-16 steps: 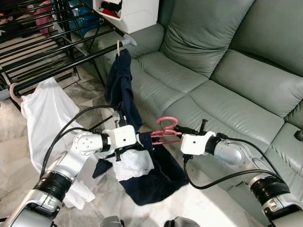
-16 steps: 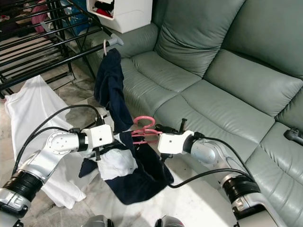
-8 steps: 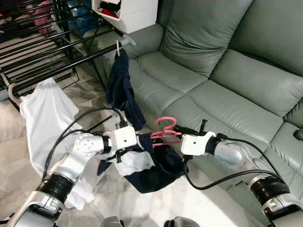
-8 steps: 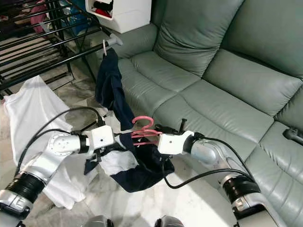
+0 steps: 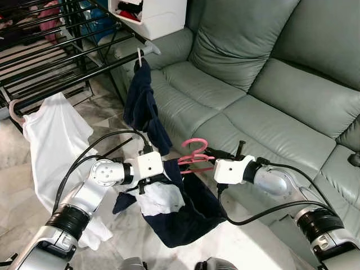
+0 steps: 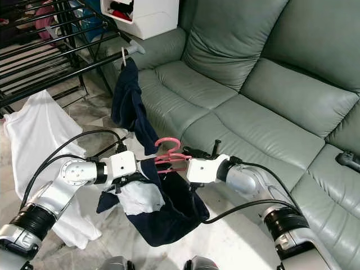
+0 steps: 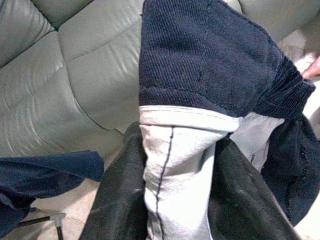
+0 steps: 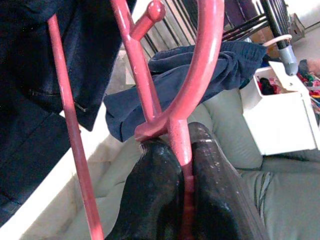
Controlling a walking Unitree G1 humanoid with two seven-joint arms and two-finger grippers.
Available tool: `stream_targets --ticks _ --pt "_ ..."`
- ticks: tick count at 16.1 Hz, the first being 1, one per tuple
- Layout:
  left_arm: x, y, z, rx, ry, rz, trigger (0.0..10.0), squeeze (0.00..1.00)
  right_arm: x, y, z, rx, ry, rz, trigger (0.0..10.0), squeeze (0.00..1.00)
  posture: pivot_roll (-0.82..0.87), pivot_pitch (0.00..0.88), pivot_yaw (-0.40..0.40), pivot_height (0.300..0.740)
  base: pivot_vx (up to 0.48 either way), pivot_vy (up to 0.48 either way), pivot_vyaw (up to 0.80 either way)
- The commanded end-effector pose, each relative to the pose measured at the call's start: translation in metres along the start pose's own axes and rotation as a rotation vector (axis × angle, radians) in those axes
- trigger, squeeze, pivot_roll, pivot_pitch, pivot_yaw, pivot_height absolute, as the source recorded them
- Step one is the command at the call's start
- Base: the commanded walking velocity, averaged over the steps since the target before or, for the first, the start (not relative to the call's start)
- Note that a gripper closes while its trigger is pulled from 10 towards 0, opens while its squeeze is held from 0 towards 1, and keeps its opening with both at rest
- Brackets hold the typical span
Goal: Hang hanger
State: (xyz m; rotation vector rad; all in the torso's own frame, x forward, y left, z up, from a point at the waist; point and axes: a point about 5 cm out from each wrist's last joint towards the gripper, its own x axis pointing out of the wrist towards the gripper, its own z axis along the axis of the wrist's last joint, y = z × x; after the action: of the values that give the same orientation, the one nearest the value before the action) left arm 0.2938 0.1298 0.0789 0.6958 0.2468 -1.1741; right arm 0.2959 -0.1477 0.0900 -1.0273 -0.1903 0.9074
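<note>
Pink hanger [image 5: 194, 158] held up just in front of the grey-green sofa [image 5: 253, 84] seat edge, pinched by one shoulder beside its hook by the right claw [image 8: 184, 165], fingers [image 8: 220, 200] clamped tight on the pink bar. Left claw [image 7: 175, 200] just beside it on the side away from the sofa, closed on the white-lined waistband of a navy garment [image 5: 185, 211]; white lining squeezed between both black fingers [image 7: 125, 200] in the left wrist view. Garment sagging below both claws like a pouch, one edge draped over the hanger, bottom hanging above the pale tiled floor [image 5: 247, 247] in front of the sofa. Black drying rack [image 5: 56, 62] beside the sofa's armrest, well apart from the hanger. Second navy piece [image 5: 143, 107] already hanging from the rack's front bar on a white hook, touching the sofa's armrest side. White shirt [image 5: 53, 135] hanging from the same rack further from the sofa. White storage box [image 5: 149, 14] sitting above the armrest end of the sofa, red and dark items inside. Black cables looping off both silver arms.
</note>
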Motion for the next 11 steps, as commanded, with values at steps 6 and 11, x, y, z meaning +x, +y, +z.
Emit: stream_targets --ticks 6,11 --pt "0.009 0.001 0.001 -0.035 -0.024 0.027 0.0 0.00 0.007 -0.028 0.018 -0.011 -0.115 -0.142 10.0 0.00 -0.02 0.010 0.021 0.740 0.000 0.000 0.00" --pt "0.009 0.008 -0.003 -0.108 -0.048 0.099 0.0 0.00 0.009 -0.035 0.017 -0.019 -0.111 -0.145 10.0 0.00 -0.02 0.005 0.021 0.740 0.000 0.000 0.00"
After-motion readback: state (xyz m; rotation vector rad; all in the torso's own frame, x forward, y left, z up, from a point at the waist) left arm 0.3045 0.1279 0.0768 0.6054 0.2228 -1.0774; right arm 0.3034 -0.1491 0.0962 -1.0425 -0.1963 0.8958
